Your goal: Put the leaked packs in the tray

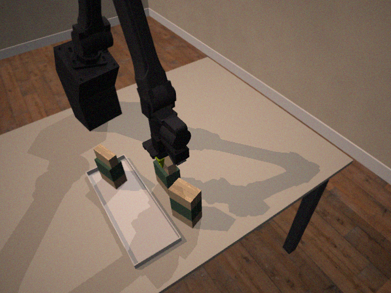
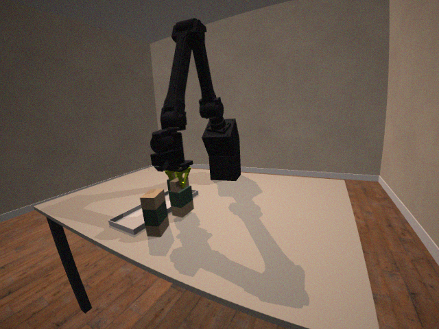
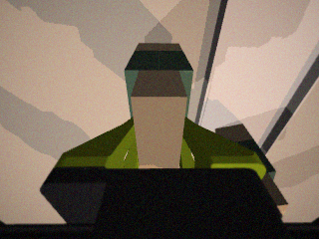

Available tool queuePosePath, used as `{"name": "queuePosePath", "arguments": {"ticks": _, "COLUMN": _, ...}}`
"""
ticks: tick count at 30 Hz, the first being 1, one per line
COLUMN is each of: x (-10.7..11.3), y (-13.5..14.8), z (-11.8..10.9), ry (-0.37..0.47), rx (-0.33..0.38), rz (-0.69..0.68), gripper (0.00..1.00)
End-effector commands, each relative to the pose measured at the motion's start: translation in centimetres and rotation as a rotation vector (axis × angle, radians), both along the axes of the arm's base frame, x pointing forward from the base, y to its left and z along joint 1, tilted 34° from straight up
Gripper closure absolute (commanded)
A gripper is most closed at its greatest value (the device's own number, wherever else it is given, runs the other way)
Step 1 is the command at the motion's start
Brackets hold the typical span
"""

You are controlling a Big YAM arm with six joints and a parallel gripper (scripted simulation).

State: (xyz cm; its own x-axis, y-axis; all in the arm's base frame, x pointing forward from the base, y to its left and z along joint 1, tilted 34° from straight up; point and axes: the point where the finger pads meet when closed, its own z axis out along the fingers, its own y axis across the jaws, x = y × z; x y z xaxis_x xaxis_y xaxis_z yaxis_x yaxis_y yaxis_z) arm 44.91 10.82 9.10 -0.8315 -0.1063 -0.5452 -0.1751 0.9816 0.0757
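Three coffee packs, tan with a green band, stand on the table. My gripper point(image 1: 162, 162) is shut on the top of the middle pack point(image 1: 166, 175), which stands upright just right of the tray point(image 1: 132, 206). In the wrist view my green fingers press the middle pack point(image 3: 159, 112) on both flat sides, and its top looks pinched narrow. A second pack point(image 1: 109, 169) stands inside the tray at its far end. The third pack point(image 1: 185, 201) stands on the table in front of the held one. The exterior view shows my gripper point(image 2: 177, 177), the middle pack point(image 2: 180, 198) and the front pack point(image 2: 154, 211).
The tray is a long shallow white tray with a low rim point(image 3: 211, 55); its near part holds nothing. The arm's black base point(image 1: 87, 85) stands at the back left. The table's front edge is some way in front of the front pack.
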Motion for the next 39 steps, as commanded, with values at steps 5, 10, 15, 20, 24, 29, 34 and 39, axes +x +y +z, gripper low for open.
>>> {"name": "queuePosePath", "arguments": {"ticks": 5, "x": -1.3, "y": -0.7, "z": 3.9, "ry": -0.033, "rx": 0.004, "rz": -0.001, "gripper": 0.75}}
{"name": "queuePosePath", "arguments": {"ticks": 10, "x": -1.6, "y": -0.7, "z": 4.6, "ry": -0.034, "rx": 0.005, "rz": 0.001, "gripper": 0.75}}
{"name": "queuePosePath", "arguments": {"ticks": 15, "x": -1.8, "y": -0.9, "z": 5.0, "ry": -0.036, "rx": 0.005, "rz": -0.002, "gripper": 0.75}}
{"name": "queuePosePath", "arguments": {"ticks": 20, "x": -1.8, "y": -0.9, "z": 5.0, "ry": -0.036, "rx": 0.005, "rz": -0.001, "gripper": 0.75}}
{"name": "queuePosePath", "arguments": {"ticks": 24, "x": -1.8, "y": -0.9, "z": 5.0, "ry": -0.036, "rx": 0.005, "rz": -0.001, "gripper": 0.75}}
{"name": "queuePosePath", "arguments": {"ticks": 29, "x": -1.8, "y": -1.0, "z": 5.0, "ry": -0.036, "rx": 0.005, "rz": -0.002, "gripper": 0.75}}
{"name": "queuePosePath", "arguments": {"ticks": 34, "x": -2.0, "y": -1.8, "z": 4.5, "ry": -0.028, "rx": 0.003, "rz": -0.001, "gripper": 0.75}}
{"name": "queuePosePath", "arguments": {"ticks": 39, "x": -1.2, "y": -3.8, "z": 4.8, "ry": -0.046, "rx": 0.004, "rz": -0.002, "gripper": 0.75}}
